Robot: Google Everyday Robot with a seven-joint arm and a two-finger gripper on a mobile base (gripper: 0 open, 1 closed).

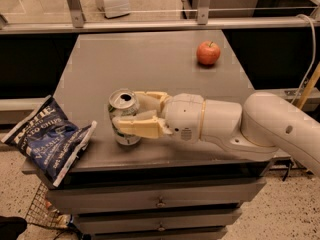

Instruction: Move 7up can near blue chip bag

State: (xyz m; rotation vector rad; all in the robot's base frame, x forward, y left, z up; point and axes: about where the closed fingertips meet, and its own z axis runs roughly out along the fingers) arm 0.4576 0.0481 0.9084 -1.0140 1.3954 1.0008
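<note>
The 7up can (123, 110) stands upright on the grey table near its front left, its pull-tab top showing. My gripper (126, 115) reaches in from the right and is opening around the can, one cream finger behind it and one across its front. The blue chip bag (46, 138) lies at the table's front-left corner, partly hanging over the edge, a short gap left of the can.
A red apple (208, 52) sits at the back right of the grey table (150, 64). My white arm (240, 126) crosses the table's front right. A railing runs behind the table. A wire basket (42, 211) stands on the floor at lower left.
</note>
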